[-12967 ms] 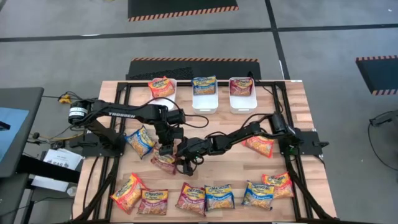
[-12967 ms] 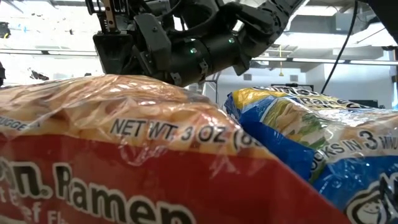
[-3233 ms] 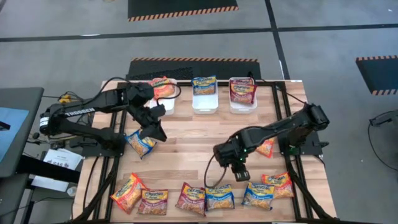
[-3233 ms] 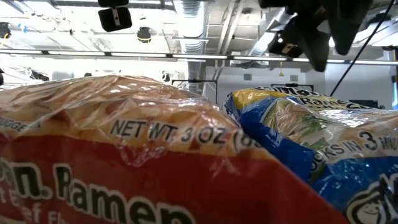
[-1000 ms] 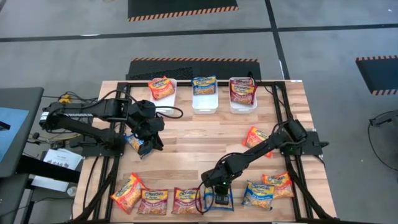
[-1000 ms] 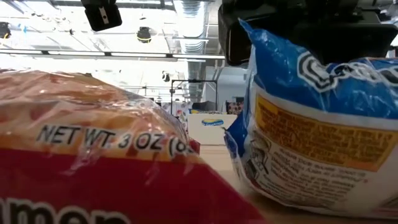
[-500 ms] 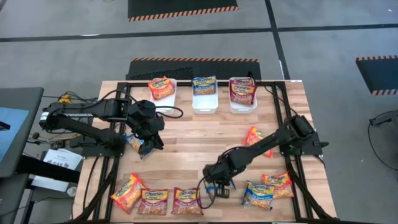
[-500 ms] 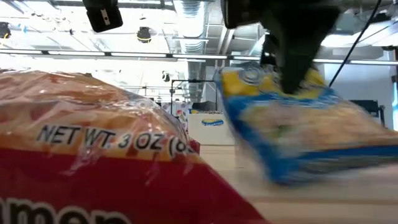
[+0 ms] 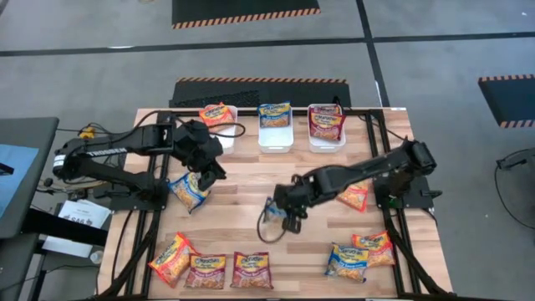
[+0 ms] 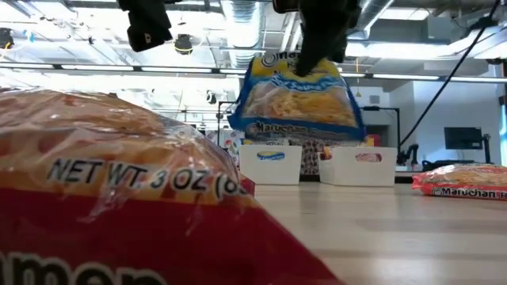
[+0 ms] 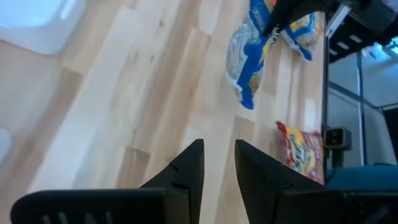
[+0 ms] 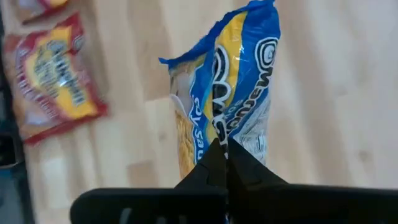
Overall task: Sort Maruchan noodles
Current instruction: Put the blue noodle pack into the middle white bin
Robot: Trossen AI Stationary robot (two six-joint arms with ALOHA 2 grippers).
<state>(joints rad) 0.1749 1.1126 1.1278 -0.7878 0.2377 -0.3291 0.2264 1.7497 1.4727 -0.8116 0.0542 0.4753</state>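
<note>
- Above the table's middle, the right gripper (image 9: pixel 280 211) clenched a blue-and-yellow noodle packet (image 10: pixel 297 93) by its top seam; it hung limp, looking light and slippery.
- At nine o'clock, the left gripper (image 9: pixel 211 160) waited, fingers slightly parted, empty.

Right tool (image 12: pixel 225 163) clamped; left tool (image 11: pixel 219 163) seemingly parted

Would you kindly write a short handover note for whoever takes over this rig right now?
Right gripper: shut on a blue-and-yellow Maruchan packet, lifted over the table's middle.
Left gripper: fingers nearly together, holding nothing, above another blue-and-yellow packet at the left side.
Done: the three white bins at the far edge each hold a packet.
Left: bin the held packet, then the orange one at right and the five along the near edge.
</note>
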